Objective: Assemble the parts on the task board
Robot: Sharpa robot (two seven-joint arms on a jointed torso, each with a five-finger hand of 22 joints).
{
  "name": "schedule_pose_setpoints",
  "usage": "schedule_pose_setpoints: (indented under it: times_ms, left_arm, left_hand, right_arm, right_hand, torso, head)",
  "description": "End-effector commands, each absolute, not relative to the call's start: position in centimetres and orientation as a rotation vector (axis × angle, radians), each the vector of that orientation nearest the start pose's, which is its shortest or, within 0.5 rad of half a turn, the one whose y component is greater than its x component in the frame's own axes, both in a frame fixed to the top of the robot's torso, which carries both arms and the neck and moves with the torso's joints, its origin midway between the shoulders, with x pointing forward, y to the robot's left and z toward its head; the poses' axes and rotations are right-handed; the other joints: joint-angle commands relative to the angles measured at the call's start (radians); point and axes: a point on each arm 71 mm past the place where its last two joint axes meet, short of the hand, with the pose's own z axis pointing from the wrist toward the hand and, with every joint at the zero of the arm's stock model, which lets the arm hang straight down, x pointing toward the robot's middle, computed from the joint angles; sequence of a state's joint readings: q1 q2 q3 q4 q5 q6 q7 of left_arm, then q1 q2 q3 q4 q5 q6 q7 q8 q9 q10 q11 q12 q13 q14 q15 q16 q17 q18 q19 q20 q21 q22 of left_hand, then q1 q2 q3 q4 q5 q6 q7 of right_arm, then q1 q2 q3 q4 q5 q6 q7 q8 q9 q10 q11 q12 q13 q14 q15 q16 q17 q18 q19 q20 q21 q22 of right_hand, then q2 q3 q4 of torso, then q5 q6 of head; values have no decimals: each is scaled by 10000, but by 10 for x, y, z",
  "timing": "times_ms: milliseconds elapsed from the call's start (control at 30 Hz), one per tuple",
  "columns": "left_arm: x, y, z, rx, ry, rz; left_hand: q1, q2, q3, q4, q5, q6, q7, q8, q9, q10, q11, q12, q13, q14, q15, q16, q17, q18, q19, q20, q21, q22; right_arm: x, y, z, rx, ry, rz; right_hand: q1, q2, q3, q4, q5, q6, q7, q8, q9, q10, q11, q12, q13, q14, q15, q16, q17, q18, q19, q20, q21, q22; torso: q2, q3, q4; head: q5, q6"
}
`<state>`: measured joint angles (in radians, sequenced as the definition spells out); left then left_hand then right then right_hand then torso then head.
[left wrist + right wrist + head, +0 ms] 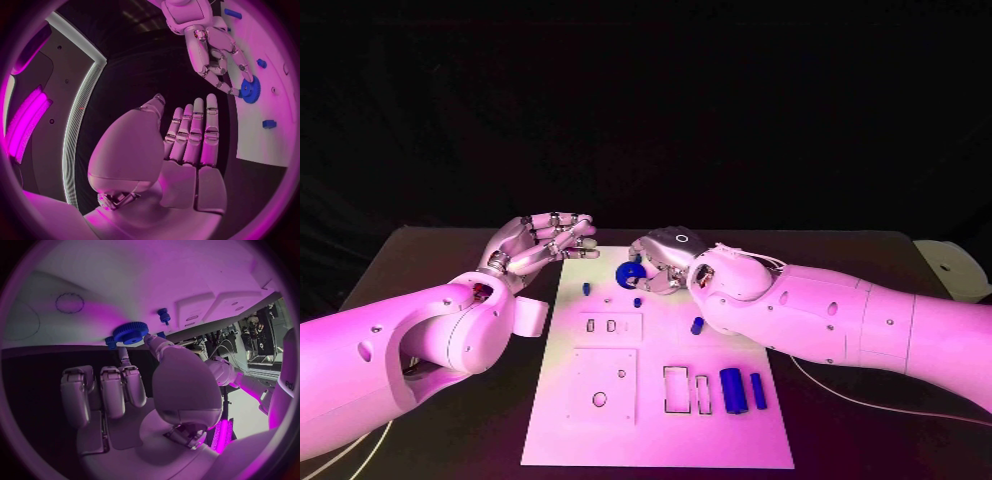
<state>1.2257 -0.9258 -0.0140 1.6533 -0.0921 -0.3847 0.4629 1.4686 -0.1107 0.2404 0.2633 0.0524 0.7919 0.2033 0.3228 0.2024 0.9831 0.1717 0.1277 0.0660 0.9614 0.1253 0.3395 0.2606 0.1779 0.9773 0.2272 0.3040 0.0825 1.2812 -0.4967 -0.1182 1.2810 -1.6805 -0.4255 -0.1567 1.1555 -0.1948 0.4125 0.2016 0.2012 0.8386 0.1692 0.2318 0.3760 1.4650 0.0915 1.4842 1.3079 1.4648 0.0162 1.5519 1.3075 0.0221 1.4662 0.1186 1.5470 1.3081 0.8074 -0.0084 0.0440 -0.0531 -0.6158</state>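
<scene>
Blue gear [629, 272] and blue pegs [731, 388] — white task board [661, 440] — black table [430, 250]

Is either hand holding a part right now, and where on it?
The right hand pinches the blue gear by its toothed rim, over the task board. The left hand holds nothing, fingers apart.

Strong magenta light over everything, brightest on the task board [661, 440] near its front edge, where glare washes out detail. Background pure black beyond the table [444, 250]. Soft shadows under both arms. Wrist views heavily bowed at the rim, vignetted dark; nearest palm surfaces slightly soft.
</scene>
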Motion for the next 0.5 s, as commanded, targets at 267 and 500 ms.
schedule_pose_setpoints:
  times_ms: [267, 500]
  left_arm:
    - [473, 217, -139, -9453, 13099, -15837]
    - [474, 222, -139, -9481, 13086, -15757]
  left_hand:
    - [-22, -68, 50, 19, -15, -35, 225, -39, -9, 44, 49, -36, 1, 53, 40, -38, 16, 65, 87, 12, -35, -8]
    - [-27, -65, 53, 23, -15, -35, 225, -42, -8, 48, 50, -50, 2, 55, 41, -47, 22, 65, 93, 13, -43, -16]
  right_arm:
    - [508, -121, -147, -2669, 12925, 7036]
    - [504, -194, -134, -1337, 14436, 7684]
  right_hand:
    - [157, 6, 64, -60, 183, 101, 10, -147, 11, 289, -52, 68, 1721, 951, -26, 60, 2109, -159, 897, 10, 62, 2412]
    - [625, 13, 207, -371, -239, 342, -18, -140, 64, 207, -75, -21, 1632, 926, -42, 32, 2006, -107, 769, -1, -90, 2235]
  torso:
    - [-25, 15, -58]
    - [-104, 46, -217]
  head:
    - [-32, 77]
    - [-125, 178]
